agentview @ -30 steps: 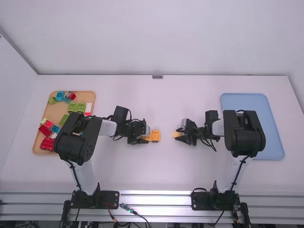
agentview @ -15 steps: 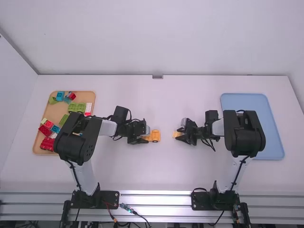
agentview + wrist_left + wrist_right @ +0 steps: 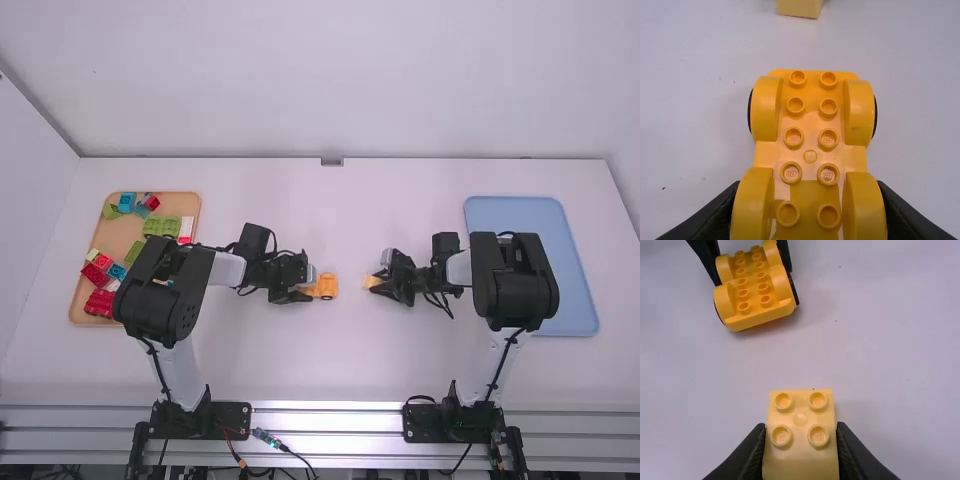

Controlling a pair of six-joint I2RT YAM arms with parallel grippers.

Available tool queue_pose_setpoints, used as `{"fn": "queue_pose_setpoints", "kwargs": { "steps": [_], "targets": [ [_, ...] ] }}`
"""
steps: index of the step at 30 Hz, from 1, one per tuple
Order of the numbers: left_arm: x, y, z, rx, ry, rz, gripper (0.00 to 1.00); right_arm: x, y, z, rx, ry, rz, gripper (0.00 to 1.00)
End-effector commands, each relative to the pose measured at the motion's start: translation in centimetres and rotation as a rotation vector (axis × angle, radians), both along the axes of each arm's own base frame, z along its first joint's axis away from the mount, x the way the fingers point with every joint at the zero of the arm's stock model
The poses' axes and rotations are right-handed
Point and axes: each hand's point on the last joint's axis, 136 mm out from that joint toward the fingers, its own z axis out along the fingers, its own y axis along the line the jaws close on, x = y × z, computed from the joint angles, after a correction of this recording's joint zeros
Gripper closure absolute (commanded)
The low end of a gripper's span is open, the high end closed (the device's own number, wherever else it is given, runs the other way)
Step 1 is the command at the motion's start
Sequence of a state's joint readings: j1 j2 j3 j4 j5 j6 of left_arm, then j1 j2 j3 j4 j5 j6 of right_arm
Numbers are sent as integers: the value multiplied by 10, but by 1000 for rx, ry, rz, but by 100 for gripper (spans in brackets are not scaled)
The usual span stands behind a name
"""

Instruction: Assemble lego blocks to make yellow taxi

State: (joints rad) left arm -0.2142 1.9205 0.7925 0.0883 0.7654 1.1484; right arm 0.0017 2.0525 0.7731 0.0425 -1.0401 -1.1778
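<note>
We see our left claw (image 3: 305,289) gripping the yellow car base (image 3: 810,131) by one end, the other end jutting past its fingertips toward our right claw (image 3: 377,283), which clasps a yellow block (image 3: 800,436) between its fingers, near the base but apart

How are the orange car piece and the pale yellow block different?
The car piece is bigger and longer; the block is smaller. The car piece has wheels and curved fenders, while the block has neither. The car piece is orange-yellow, the block paler. Both have round studs on top.
</note>
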Motion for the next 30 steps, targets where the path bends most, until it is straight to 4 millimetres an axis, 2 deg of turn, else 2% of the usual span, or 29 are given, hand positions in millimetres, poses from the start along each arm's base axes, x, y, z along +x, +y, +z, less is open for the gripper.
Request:
{"fn": "queue_pose_setpoints", "kwargs": {
  "steps": [1, 6, 8, 11, 14, 19, 24, 30],
  "targets": [
    [-5, 0, -4, 1, 19, -4, 71, 6, 3, 18, 29, -38, 8, 74],
    [-5, -2, -4, 1, 12, -8, 71, 6, 8, 45, 65, -81, 29, 74],
    [-4, -2, -3, -3, 5, -8, 71, 5, 12, 50, 58, -98, 44, 76],
    [-3, -2, -3, -6, -9, -9, 70, 3, 27, 60, 52, -141, 86, 79],
    [-4, -2, -4, -6, -11, -10, 66, 8, 38, 61, 29, -143, 80, 80],
    [-8, -2, -7, -8, -22, -10, 83, 8, 65, 63, -11, -156, 126, 85],
    [-11, 0, -10, -11, -9, 3, 81, 5, 79, 68, -3, -171, 166, 86],
    [-8, 1, -9, -22, 55, 66, 83, 0, 86, 66, 5, -160, 189, 86]
  ]
}}
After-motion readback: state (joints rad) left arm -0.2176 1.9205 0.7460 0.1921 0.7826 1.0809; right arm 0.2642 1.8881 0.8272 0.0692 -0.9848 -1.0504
